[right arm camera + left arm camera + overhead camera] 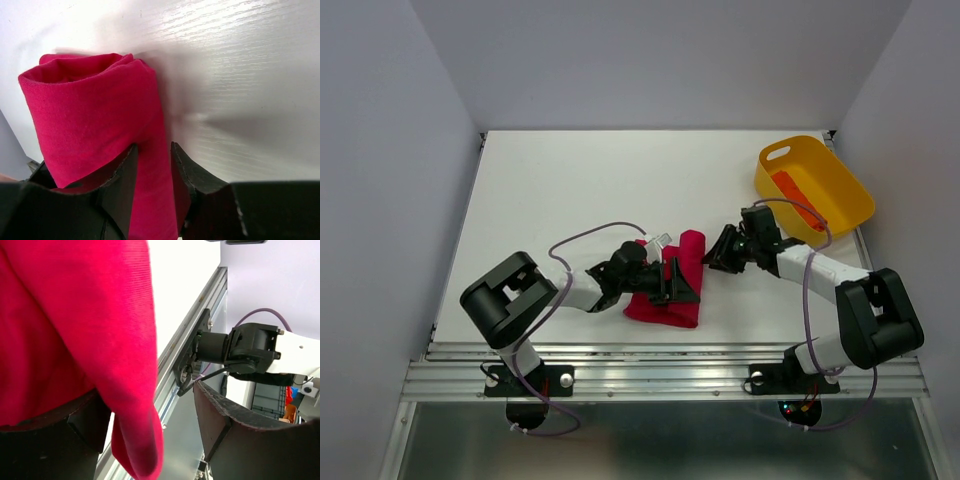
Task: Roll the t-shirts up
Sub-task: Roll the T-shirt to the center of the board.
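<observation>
Top view high, looking down from near edge — whole table. Both wrist views close-up, sharing crimson t-shirt.

A white tabletop fills the middle of the top view; seen close in the right wrist view, it shows a fine streaked grain. Plain pale grey walls enclose it: the left wall, the back wall across the upper frame, and the right wall. A ribbed aluminium rail runs along the tabletop's lower edge. The light is soft and even.
</observation>
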Robot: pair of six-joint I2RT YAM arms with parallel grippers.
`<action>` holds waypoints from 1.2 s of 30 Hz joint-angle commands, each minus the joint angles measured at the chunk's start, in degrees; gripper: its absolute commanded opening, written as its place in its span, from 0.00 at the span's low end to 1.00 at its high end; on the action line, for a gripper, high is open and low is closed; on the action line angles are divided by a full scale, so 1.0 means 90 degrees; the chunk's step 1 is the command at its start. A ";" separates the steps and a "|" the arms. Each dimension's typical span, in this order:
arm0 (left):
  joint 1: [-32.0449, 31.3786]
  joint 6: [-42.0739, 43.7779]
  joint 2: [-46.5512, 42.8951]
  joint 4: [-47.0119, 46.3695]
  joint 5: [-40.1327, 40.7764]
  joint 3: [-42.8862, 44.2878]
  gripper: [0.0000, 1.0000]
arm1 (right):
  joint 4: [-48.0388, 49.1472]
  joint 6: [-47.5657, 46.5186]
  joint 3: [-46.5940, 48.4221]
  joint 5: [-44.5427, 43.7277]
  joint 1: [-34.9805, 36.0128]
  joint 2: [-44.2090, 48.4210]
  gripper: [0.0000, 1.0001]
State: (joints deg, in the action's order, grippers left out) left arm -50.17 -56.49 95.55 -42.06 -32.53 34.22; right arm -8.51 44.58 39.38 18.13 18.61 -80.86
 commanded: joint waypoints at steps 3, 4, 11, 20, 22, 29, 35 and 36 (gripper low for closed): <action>-0.0021 0.0377 -0.0791 0.0501 0.0226 0.0026 0.75 | 0.0213 -0.0187 0.0429 0.0124 0.0265 -0.0146 0.38; -0.0021 0.0455 -0.0957 0.0668 0.0294 0.0046 0.75 | 0.0204 -0.0168 0.0449 0.0095 0.0334 -0.0156 0.38; 0.0038 0.0847 -0.1222 0.1548 0.0539 0.0173 0.76 | 0.0262 -0.0119 0.0576 0.0046 0.0461 -0.0254 0.38; 0.0086 0.1179 -0.1212 0.2154 0.0666 0.0192 0.79 | 0.0233 -0.0080 0.0742 -0.0032 0.0578 -0.0283 0.39; 0.0086 0.1189 -0.1261 0.2164 0.0627 0.0202 0.80 | 0.0213 -0.0080 0.0771 -0.0061 0.0579 -0.0273 0.41; 0.0233 0.1413 -0.1515 0.2661 0.0792 0.0231 0.83 | 0.0223 -0.0070 0.0849 -0.0091 0.0696 -0.0342 0.42; 0.0564 0.1638 -0.1925 0.3130 0.0871 0.0105 0.83 | 0.0077 -0.0129 0.0947 -0.0247 0.0754 -0.0215 0.49; 0.0613 0.1657 -0.2022 0.3198 0.0861 0.0066 0.83 | -0.0010 -0.0167 0.0976 -0.0324 0.0754 -0.0186 0.52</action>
State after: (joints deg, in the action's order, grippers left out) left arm -46.15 -43.99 81.17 -15.55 -25.28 34.24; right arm -8.58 44.16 45.12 17.37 24.56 -83.74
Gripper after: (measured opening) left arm 0.830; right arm 0.480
